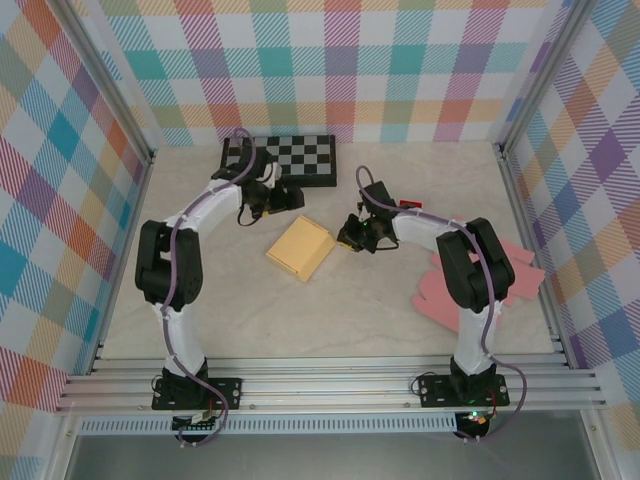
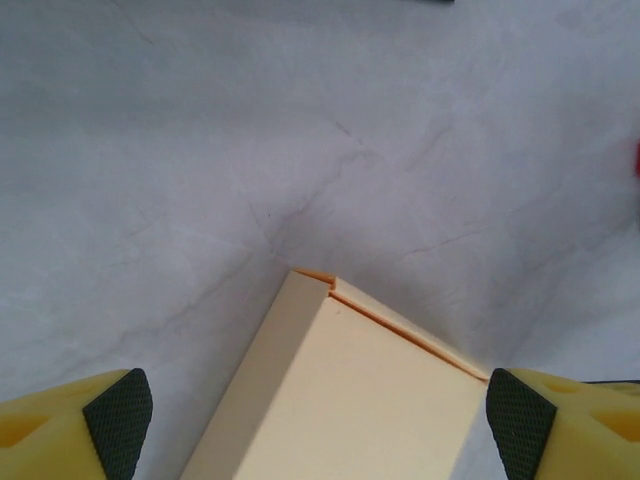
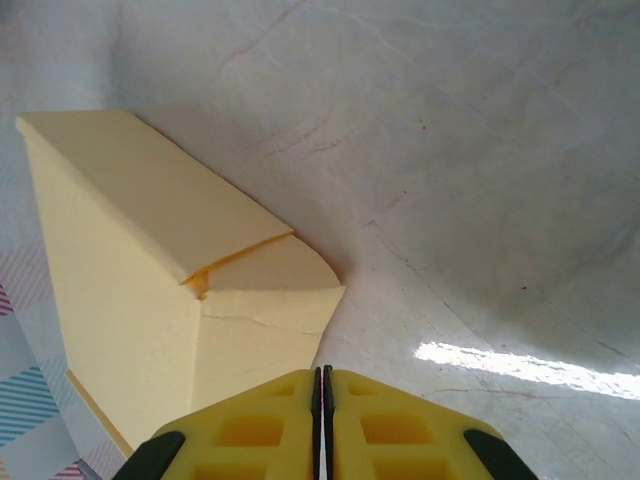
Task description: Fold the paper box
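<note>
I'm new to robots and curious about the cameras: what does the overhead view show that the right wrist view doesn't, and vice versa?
The overhead view adds the left arm and right arm, a black-and-white chequered board at the back, flat pink sheets on the right and the plaid walls. The right wrist view adds close detail: the end of the pale yellow paper box, where a rounded flap meets the top panel at a thin slit, and the yellow right fingers pressed together. Both share that box on the pale marbled table.

The pale table (image 1: 330,310) carries a yellow box (image 1: 300,248), a checkerboard (image 1: 300,157) and pink sheets (image 1: 430,292).
</note>
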